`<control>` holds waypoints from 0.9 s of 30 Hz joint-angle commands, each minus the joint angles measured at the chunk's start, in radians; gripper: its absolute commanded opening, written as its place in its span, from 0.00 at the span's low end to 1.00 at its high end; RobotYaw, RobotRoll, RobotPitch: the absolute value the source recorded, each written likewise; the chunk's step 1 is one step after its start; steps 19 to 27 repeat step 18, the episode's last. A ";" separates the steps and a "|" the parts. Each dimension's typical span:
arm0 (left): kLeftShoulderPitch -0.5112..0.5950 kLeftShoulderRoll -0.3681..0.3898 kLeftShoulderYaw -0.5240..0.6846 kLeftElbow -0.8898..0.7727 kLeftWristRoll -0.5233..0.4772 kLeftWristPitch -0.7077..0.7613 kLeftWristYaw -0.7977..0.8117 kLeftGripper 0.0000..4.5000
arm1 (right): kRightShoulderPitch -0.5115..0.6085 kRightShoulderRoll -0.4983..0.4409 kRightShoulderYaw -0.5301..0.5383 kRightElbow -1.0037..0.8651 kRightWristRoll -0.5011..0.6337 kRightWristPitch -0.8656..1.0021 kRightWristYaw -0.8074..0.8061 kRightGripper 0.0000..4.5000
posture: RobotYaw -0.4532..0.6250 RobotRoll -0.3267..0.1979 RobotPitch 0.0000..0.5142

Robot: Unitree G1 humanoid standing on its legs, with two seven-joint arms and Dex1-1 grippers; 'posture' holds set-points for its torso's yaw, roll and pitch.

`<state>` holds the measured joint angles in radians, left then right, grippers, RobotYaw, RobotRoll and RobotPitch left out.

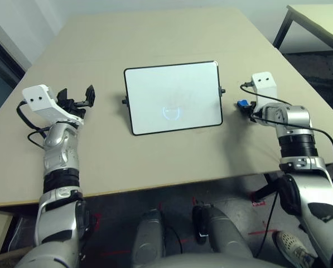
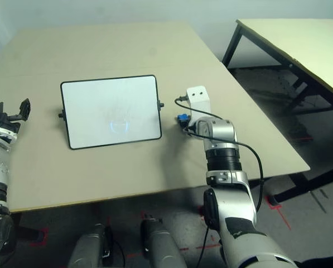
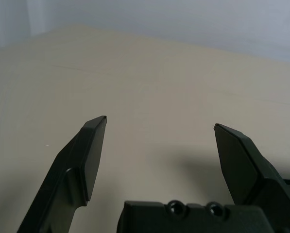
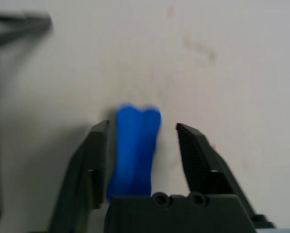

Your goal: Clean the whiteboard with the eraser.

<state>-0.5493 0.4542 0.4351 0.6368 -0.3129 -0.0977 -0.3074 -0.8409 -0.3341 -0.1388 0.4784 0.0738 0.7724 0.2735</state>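
Beige wooden tabletop (image 1: pixel 155 33) carries black-framed rectangular whiteboard (image 1: pixel 173 97) mid-table, left gripper (image 1: pixel 81 98) spread wide and empty well left of it, right gripper (image 4: pixel 142 130) parted around small bright blue eraser (image 4: pixel 132 150) just right of board.

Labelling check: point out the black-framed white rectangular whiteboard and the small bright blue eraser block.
black-framed white rectangular whiteboard (image 1: pixel 172 96), left eye view, middle of white face.
small bright blue eraser block (image 4: pixel 134 145), right wrist view, middle of its blue side.

Eraser (image 4: pixel 133 148) blurred between right tool's (image 4: pixel 144 145) fingers, contact unclear, faint whiteboard (image 1: pixel 173 97) marks illegible
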 commanded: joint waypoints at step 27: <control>-0.065 0.005 -0.058 0.147 0.030 -0.071 0.000 1.00 | -0.024 -0.111 -0.179 0.673 0.052 -0.939 -0.113 0.99 | 0.36 0.62 0.23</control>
